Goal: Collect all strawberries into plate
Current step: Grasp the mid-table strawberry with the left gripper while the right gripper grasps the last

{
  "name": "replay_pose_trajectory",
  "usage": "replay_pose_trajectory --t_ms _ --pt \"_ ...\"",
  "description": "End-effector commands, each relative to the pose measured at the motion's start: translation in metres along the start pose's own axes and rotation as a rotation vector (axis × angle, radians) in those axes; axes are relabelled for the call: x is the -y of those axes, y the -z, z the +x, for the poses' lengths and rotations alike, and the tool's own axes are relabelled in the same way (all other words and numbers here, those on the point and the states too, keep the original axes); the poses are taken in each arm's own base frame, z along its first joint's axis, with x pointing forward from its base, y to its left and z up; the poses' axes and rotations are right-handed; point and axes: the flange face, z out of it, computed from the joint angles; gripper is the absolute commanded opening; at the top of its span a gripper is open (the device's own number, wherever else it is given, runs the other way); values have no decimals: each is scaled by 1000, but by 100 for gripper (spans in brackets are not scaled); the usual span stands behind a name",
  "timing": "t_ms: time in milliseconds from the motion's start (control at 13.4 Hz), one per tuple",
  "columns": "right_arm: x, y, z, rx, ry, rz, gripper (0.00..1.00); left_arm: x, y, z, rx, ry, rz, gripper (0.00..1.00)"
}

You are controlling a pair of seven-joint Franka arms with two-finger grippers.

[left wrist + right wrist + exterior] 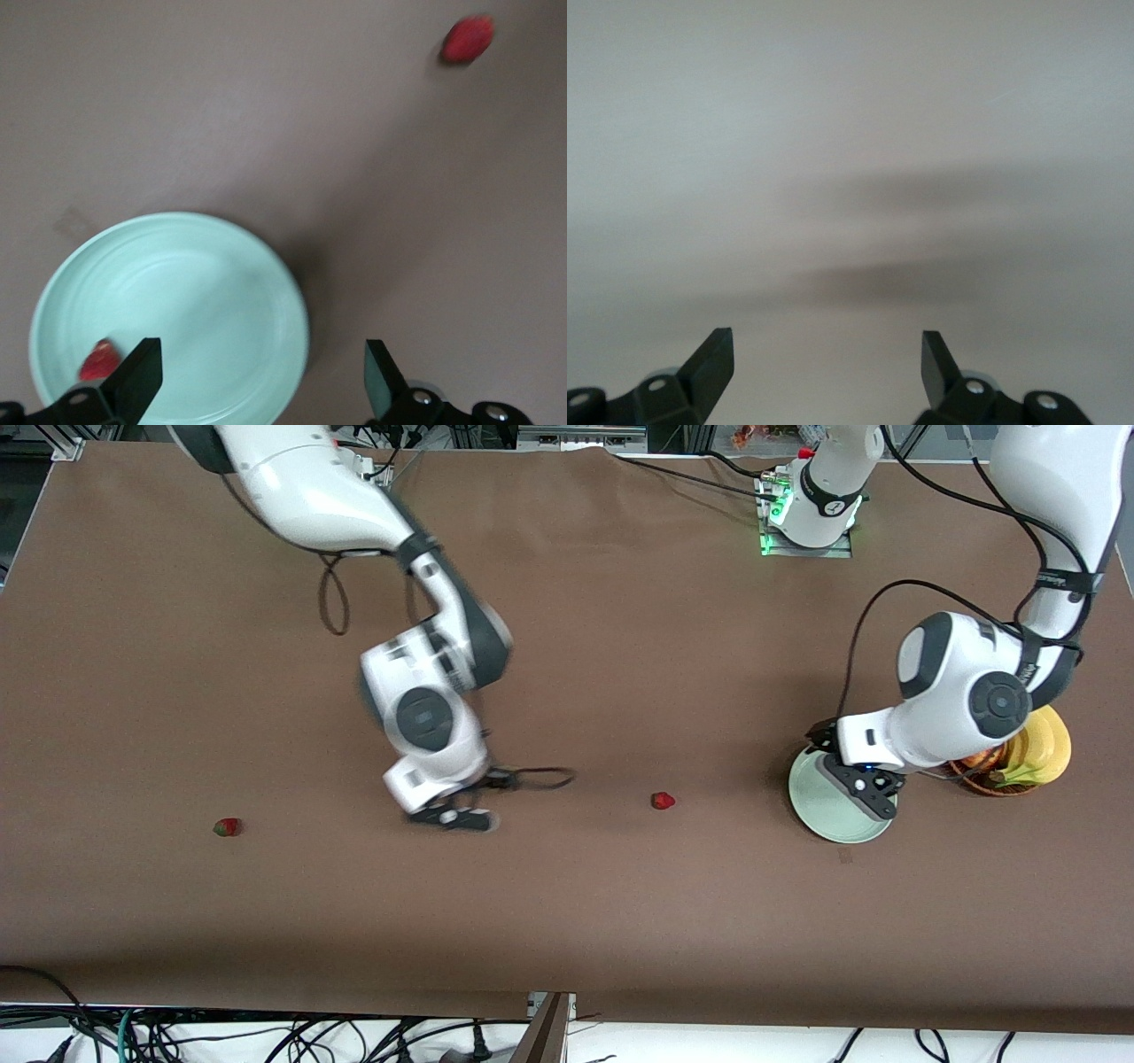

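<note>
My left gripper (257, 385) hangs released over the smooth, round mint-green plate (221, 266), lower right of the front view; one small red strawberry (97, 361) lies inside. My right gripper (456, 816), jaws spread, hovers mid-frame above the matte brown tablecloth (620, 646), between two more strawberries (663, 801) (228, 827).

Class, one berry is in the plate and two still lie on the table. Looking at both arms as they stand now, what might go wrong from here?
1. The left tool hangs open over the plate; dropping lower, it might knock the plate or the berry in it.
2. The right tool, open over bare table, sits between the two loose berries; both arms may go for the middle one and collide.
</note>
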Motion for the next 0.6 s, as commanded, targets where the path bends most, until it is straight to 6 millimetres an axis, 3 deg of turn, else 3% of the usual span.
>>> replay_pose_trajectory --t_ms 0,225,374,524 --pt "-102 -16 14 46 143 -79 94 -32 -8 49 -115 54 -14 100" --pt "-231 -40 35 89 247 -50 94 -55 -36 89 -261 110 -33 100" --pt "-292 -60 36 100 286 -34 94 -112 -54 116 -284 165 -59 100" --pt "-334 -72 40 75 309 -29 94 -114 -77 127 -360 236 -43 100"
